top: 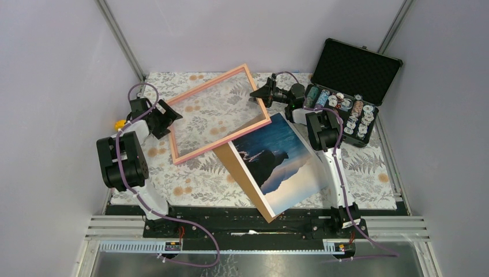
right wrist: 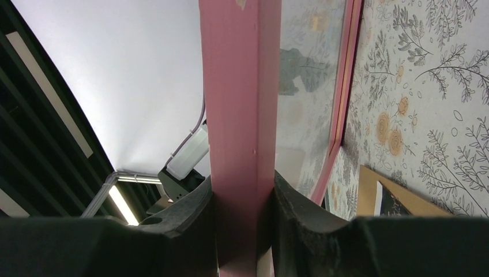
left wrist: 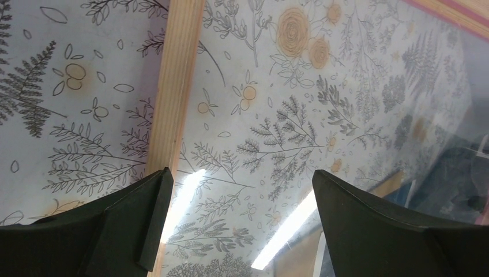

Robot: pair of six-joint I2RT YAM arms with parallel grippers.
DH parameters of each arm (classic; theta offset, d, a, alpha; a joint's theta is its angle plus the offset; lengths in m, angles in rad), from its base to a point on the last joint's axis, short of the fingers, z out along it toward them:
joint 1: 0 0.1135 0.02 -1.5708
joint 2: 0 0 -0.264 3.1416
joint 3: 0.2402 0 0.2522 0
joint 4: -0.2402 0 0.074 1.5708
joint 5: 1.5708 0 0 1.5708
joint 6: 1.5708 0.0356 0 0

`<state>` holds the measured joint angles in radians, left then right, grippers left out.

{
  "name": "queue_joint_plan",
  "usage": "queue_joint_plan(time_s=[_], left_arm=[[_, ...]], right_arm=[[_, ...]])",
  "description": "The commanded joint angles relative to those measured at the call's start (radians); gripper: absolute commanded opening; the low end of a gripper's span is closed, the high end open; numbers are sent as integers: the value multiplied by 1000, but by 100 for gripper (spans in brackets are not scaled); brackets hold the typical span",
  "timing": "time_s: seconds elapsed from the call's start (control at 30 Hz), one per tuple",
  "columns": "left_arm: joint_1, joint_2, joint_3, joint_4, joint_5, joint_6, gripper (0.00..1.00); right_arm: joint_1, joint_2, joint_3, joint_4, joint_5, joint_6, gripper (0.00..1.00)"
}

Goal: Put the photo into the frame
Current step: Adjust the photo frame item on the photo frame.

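Note:
The salmon-pink frame (top: 219, 113) with its clear pane is tilted over the floral table. My right gripper (top: 258, 94) is shut on its right rail (right wrist: 239, 115), with both fingers pressed on the pink wood. My left gripper (top: 168, 113) is open at the frame's left corner. In the left wrist view its fingers (left wrist: 144, 219) spread over the wooden rail (left wrist: 173, 86) and the pane, holding nothing. The photo (top: 278, 161), a dark mountain on blue sky, lies on the brown board (top: 239, 167) at front centre. The frame's near right corner overlaps the board. The board (right wrist: 372, 193) also shows in the right wrist view.
An open black case (top: 352, 86) with several small round items stands at the back right, close behind the right arm. A small yellow object (top: 119, 123) lies at the table's left edge. Grey walls close in the table on the sides and back.

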<state>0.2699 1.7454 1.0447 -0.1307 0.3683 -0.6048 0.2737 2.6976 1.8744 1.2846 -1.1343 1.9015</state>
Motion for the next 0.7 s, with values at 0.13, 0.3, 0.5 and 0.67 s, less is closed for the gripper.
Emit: queue_joint_plan(time_s=[0.13,0.3,0.5,0.67], left_arm=[[-12,36,-60,61,140,-69,99],[-12,56,-53,52,149,-76,99],[-13,-75,-21,11,77,-2,99],[-14,-263,-9,-15,-1,71,99]], right_arm=[[13,-70,18,79,4,2,37],[14,-75,15,77,4,2,39],[13,-81,10,35,-3,-39,51],[13,-137,-28,-185,-9,-239,63]])
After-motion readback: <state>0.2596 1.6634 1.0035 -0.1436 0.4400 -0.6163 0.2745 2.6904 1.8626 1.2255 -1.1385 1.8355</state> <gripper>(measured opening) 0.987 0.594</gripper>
